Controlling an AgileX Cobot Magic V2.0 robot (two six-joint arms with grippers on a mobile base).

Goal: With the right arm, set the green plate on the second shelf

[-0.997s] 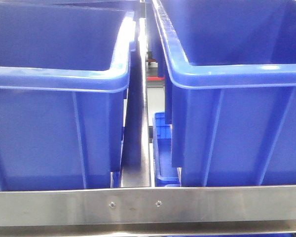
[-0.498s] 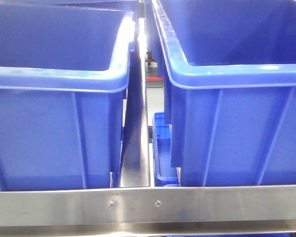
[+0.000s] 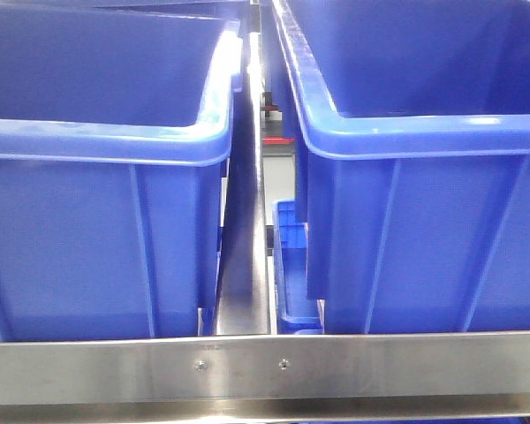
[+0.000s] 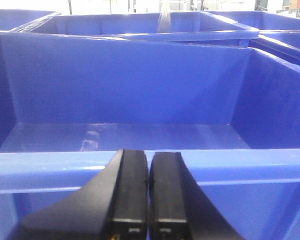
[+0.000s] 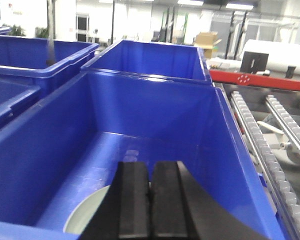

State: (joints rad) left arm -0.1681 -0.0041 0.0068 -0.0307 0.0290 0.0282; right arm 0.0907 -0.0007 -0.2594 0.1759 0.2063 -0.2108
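Observation:
The green plate [image 5: 87, 212] lies flat on the floor of a blue bin [image 5: 225, 145], near its front wall, seen only in the right wrist view and partly hidden behind my fingers. My right gripper [image 5: 150, 167] is shut and empty, held above the bin's near end, over the plate. My left gripper [image 4: 149, 155] is shut and empty, in front of the near rim of another blue bin [image 4: 50, 165] whose floor shows nothing in it. Neither gripper nor the plate shows in the front view.
Two large blue bins [image 3: 106, 132] [image 3: 424, 132] stand side by side on a steel shelf rail [image 3: 265, 367], with a narrow gap and a smaller blue crate [image 3: 291, 265] between them. More blue bins stand behind. A roller conveyor [image 5: 285, 140] runs along the right.

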